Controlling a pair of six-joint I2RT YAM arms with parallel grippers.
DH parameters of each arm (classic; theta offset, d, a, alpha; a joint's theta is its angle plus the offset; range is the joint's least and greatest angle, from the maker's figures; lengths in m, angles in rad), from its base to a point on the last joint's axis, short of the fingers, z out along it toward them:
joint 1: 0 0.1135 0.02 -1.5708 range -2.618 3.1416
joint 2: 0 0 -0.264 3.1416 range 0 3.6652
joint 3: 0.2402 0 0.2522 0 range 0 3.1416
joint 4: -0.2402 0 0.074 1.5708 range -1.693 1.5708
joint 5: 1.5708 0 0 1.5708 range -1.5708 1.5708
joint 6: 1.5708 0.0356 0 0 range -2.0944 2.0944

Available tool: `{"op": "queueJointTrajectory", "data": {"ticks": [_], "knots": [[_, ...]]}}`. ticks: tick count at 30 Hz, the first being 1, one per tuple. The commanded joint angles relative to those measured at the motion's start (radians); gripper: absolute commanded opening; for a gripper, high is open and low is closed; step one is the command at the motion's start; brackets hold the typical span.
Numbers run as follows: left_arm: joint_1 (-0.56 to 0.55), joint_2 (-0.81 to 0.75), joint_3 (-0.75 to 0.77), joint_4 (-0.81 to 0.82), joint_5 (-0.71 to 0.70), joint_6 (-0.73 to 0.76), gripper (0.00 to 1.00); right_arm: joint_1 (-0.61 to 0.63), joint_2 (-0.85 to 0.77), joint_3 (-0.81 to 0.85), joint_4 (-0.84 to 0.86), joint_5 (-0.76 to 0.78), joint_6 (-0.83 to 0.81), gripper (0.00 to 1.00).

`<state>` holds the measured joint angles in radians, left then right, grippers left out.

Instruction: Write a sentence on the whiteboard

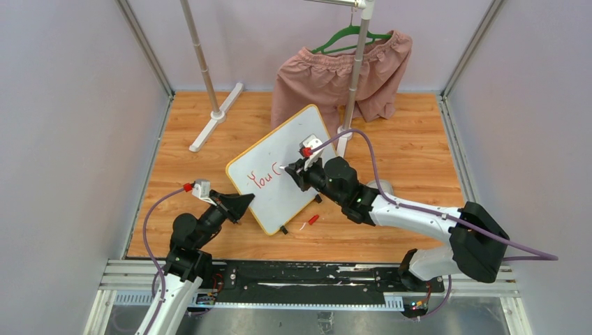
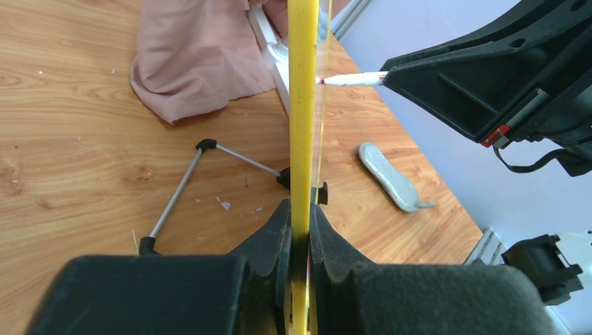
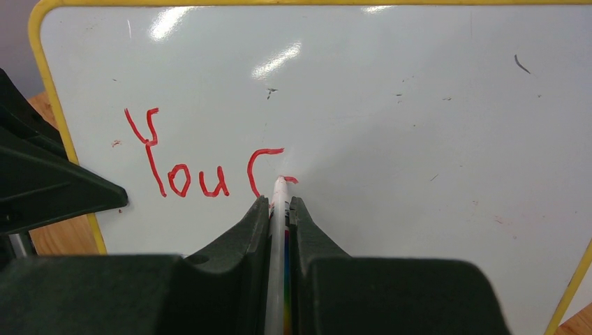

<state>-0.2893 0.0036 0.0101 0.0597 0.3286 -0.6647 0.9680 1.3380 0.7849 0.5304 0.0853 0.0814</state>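
The whiteboard (image 1: 279,164), white with a yellow frame, stands tilted on the wooden floor. My left gripper (image 1: 244,204) is shut on its left edge, seen edge-on in the left wrist view (image 2: 302,105). My right gripper (image 1: 297,174) is shut on a white marker (image 3: 279,209) whose red tip touches the board (image 3: 419,105). The sentence (image 3: 202,167) in red reads "You" followed by a "C" and a short fresh stroke at the tip. In the left wrist view the marker (image 2: 352,79) meets the board's face from the right.
A red marker cap (image 1: 312,220) lies on the floor by the board's near corner. Pink shorts (image 1: 342,77) hang on a green hanger from a white rack (image 1: 218,115) behind the board. A grey flat object (image 2: 391,178) lies to the right.
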Motion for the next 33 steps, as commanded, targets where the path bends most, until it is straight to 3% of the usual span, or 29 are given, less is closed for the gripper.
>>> {"op": "queueJointTrajectory", "data": {"ticks": [1,33], "knots": [[0.003,-0.067,-0.056,-0.08,0.004,0.054,0.0,-0.001,0.003,0.002,0.012,-0.024,0.007,0.0],[0.002,-0.067,-0.057,-0.08,0.006,0.054,0.0,-0.012,-0.011,-0.003,-0.051,0.066,-0.009,0.0]]}}
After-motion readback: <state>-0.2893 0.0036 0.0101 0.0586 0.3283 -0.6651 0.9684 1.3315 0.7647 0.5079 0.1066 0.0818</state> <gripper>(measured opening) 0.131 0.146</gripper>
